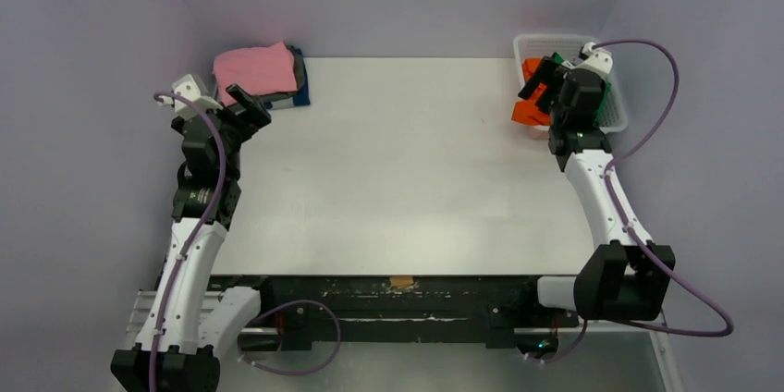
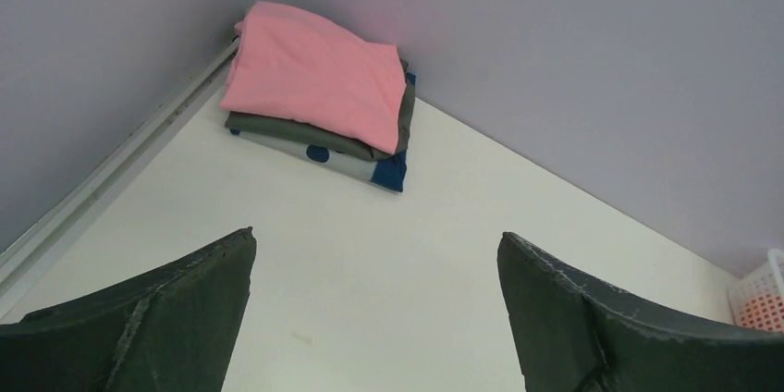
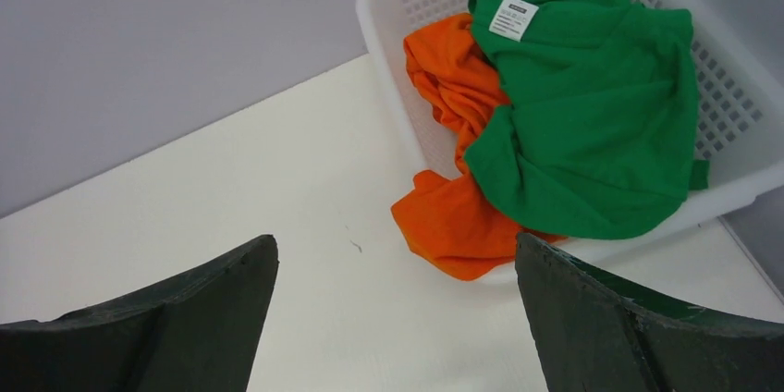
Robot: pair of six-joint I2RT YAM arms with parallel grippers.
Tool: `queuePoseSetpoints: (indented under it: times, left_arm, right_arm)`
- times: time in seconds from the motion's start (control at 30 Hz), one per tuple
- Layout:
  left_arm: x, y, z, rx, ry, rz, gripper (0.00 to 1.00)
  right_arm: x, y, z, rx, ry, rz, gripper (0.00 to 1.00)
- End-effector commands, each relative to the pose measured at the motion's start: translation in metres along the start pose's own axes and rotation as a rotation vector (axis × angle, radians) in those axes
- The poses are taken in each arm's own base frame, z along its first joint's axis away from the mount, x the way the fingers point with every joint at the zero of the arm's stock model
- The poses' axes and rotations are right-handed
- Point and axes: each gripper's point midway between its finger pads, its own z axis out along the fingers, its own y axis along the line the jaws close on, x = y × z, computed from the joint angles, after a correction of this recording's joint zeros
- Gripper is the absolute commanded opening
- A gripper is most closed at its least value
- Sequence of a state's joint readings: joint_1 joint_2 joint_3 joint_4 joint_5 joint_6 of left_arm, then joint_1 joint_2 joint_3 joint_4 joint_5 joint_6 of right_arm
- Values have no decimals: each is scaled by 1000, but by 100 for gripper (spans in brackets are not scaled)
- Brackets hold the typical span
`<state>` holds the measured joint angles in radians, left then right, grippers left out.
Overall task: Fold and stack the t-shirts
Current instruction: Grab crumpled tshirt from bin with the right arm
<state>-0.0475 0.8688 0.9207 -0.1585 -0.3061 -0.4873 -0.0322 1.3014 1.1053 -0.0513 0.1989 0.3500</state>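
Note:
A folded stack sits at the table's far left corner: a pink t-shirt (image 1: 253,69) (image 2: 314,73) on top, a dark grey one (image 2: 305,133) under it, a dark blue one (image 2: 393,170) at the bottom. My left gripper (image 1: 248,105) (image 2: 374,258) is open and empty, just in front of the stack. A crumpled green t-shirt (image 3: 592,124) and an orange t-shirt (image 3: 453,198) lie in the basket; the orange one spills over its rim onto the table. My right gripper (image 1: 541,87) (image 3: 396,263) is open and empty, above the table beside the orange cloth.
The white lattice basket (image 1: 612,101) (image 3: 407,4) stands at the table's far right corner. Purple walls close in the back and sides. The white table (image 1: 407,161) stretches between the two arms.

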Motion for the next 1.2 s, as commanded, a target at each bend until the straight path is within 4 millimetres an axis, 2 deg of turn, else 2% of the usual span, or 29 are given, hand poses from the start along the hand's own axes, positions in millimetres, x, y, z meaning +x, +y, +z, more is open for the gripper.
queuePoseSetpoints:
  times: [0.0, 0.07, 0.17, 0.27, 0.4, 0.53, 0.7, 0.9, 1.07, 1.17]
  left_arm:
    - [-21, 5, -6, -60, -41, -16, 100]
    - [-17, 5, -3, -60, -28, -10, 100]
    - [-10, 0, 4, -33, -4, -7, 100]
    - [-2, -2, 13, -35, 22, -6, 100]
    - [10, -11, 27, -13, 85, 5, 100]
    - [15, -19, 41, -5, 117, -5, 100]
    - [15, -30, 60, 13, 125, -11, 100]
    - [20, -35, 78, 8, 159, 4, 100]
    - [29, -34, 86, -11, 197, 20, 100]
    - [32, -33, 89, -16, 210, 29, 100]
  right_arm:
    - [-51, 1, -12, 28, -125, 2, 99]
    - [-60, -5, -13, 69, -153, -4, 99]
    - [-71, -29, -8, 228, -173, 3, 99]
    - [-72, -53, 0, 381, -162, -1, 99]
    - [-67, -68, 25, 443, -113, -56, 99]
    - [-59, -80, 56, 428, -59, -62, 99]
    - [-37, -100, 99, 433, 12, -59, 95]
    - [1, -121, 143, 449, 124, -20, 80]
    - [31, -136, 159, 488, 188, -1, 68]
    - [38, -138, 160, 487, 205, 6, 59]
